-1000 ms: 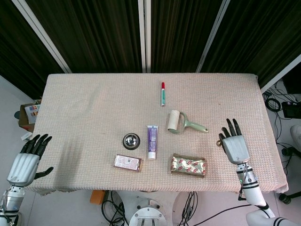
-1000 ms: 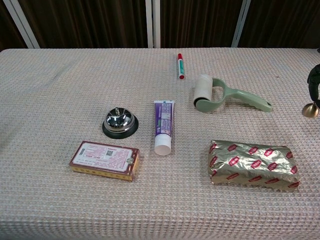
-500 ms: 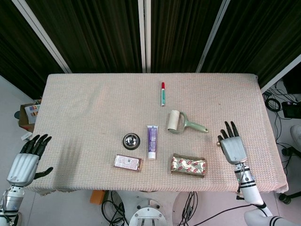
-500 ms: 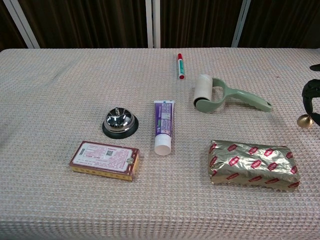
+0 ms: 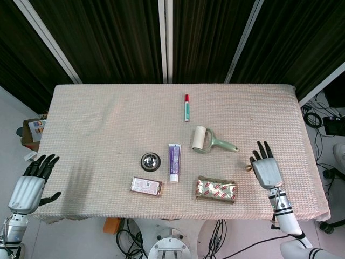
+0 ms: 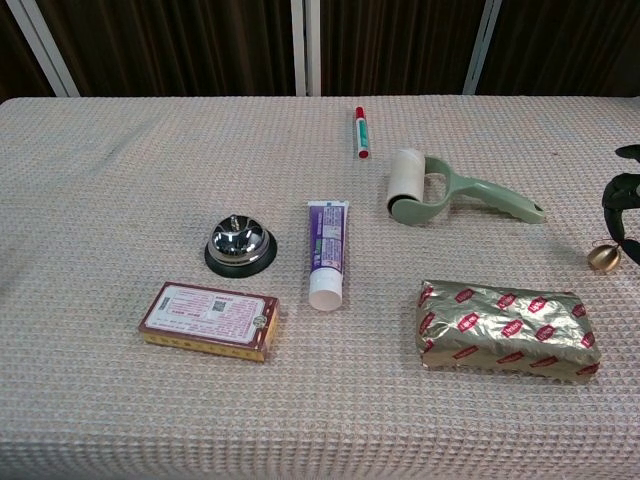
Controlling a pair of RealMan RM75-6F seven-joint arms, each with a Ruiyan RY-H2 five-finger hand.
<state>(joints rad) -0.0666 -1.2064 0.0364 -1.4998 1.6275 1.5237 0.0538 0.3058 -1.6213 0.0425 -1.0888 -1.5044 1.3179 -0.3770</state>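
Note:
My right hand [image 5: 266, 168] hovers over the table's right part with its fingers mostly closed, a small brass bell at their tips; the chest view shows only its fingertips [image 6: 622, 200] at the right edge. The thing nearest to it is that bell, with the foil-wrapped packet [image 5: 216, 190] [image 6: 508, 326] and the green lint roller [image 5: 209, 141] [image 6: 440, 195] farther off. My left hand [image 5: 31, 182] hangs off the table's left front corner, fingers apart and empty, and the chest view does not show it.
Along the front of the table lie a call bell [image 5: 150, 160] [image 6: 238, 245], a toothpaste tube [image 5: 174, 162] [image 6: 327, 250] and a flat red-brown box [image 5: 146, 186] [image 6: 209, 319]. A red-capped marker [image 5: 187, 107] [image 6: 361, 132] lies further back. The woven cloth [image 5: 97, 118] covers the table.
My right hand has drawn back toward the table's front edge and a little lower in the chest view. The small brass bell has moved down with it; the left hand and the other objects have stayed still.

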